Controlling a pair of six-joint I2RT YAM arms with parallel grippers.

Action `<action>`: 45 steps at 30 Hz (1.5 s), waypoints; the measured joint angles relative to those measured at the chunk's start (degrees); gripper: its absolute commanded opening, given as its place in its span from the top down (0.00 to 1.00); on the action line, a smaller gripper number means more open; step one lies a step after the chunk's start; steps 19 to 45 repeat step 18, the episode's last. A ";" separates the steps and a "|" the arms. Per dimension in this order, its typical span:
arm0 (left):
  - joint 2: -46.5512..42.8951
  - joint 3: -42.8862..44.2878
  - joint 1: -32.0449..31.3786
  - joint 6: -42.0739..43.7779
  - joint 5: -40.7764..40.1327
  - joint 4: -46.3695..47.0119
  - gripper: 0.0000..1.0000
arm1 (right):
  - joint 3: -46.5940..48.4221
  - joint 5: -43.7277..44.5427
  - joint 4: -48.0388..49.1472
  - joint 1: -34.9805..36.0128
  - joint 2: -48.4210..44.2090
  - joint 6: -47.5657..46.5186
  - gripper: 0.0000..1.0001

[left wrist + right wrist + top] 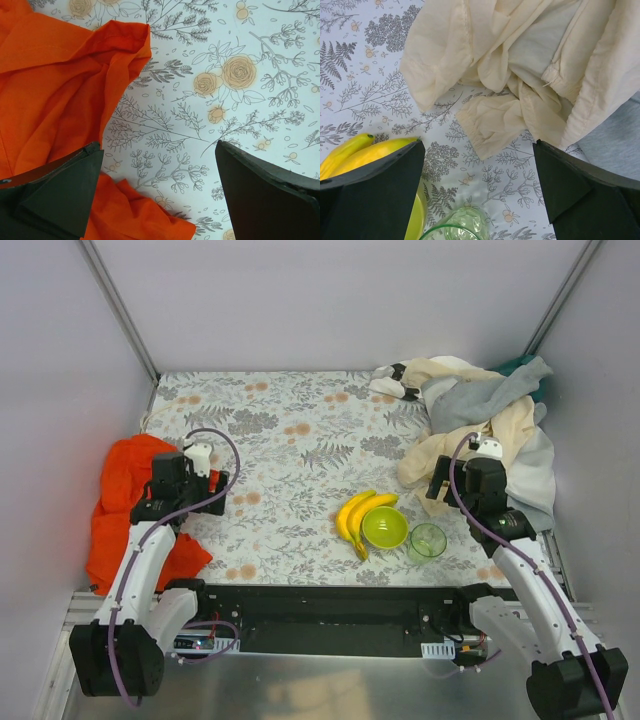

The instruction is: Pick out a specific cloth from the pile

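On left side of floral table, orange-red cloth lies crumpled, well apart from pile of cream, grey and teal garments at far right corner. Left gripper hovers over cloth's edge, jaws wide, nothing between them. Right gripper spread wide above cream garment, gripping nothing. Bananas, green bowl, clear green cup sit near front, between arms.

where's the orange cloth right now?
Top view: the orange cloth lies at the left edge of the table, partly hidden by the left arm, across from the pile in the far right corner.
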 measured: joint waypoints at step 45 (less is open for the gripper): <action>0.42 -5.16 0.00 -0.61 -2.95 3.02 0.01 | -0.04 0.83 1.66 0.00 2.01 -0.09 0.01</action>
